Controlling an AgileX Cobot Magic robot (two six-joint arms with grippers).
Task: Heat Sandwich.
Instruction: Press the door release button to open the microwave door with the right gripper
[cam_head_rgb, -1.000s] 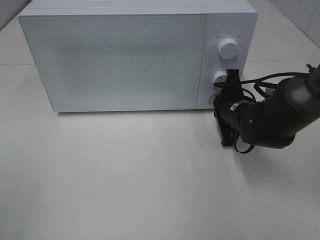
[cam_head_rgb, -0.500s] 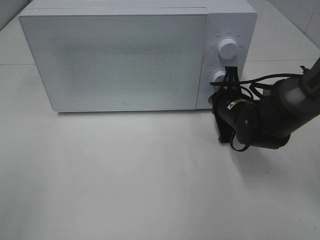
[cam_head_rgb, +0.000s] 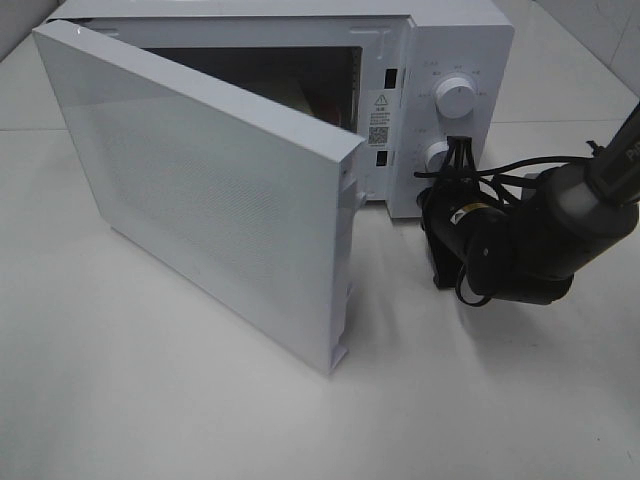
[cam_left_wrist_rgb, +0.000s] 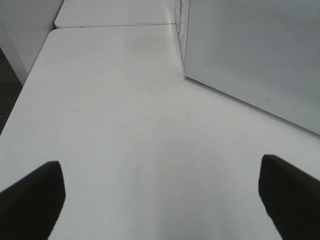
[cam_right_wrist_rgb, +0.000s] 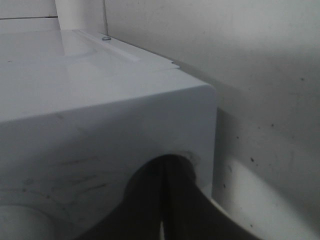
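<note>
The white microwave (cam_head_rgb: 455, 60) stands at the back of the table with its door (cam_head_rgb: 210, 190) swung wide toward the front left. Inside the dark cavity a small pale and reddish patch (cam_head_rgb: 315, 98) shows past the door's edge. Too little of it shows to tell whether it is the sandwich. My right gripper (cam_head_rgb: 460, 152) is shut, and its tips rest against the control panel just beside the lower knob (cam_head_rgb: 437, 153). The right wrist view shows the closed fingers (cam_right_wrist_rgb: 150, 200) against the white casing (cam_right_wrist_rgb: 100, 115). My left gripper (cam_left_wrist_rgb: 160, 200) is open above bare table, with the door (cam_left_wrist_rgb: 250, 50) ahead of it.
The upper knob (cam_head_rgb: 457, 97) sits on the panel above my right gripper. Black cables (cam_head_rgb: 520, 170) trail from the right arm across the table. The open door's free corner (cam_head_rgb: 338, 355) reaches well out over the middle of the white table (cam_head_rgb: 150, 400).
The microwave door was shut and has swung open toward the front left. My right gripper stays at the panel by the lower knob, and its arm has shifted slightly.
</note>
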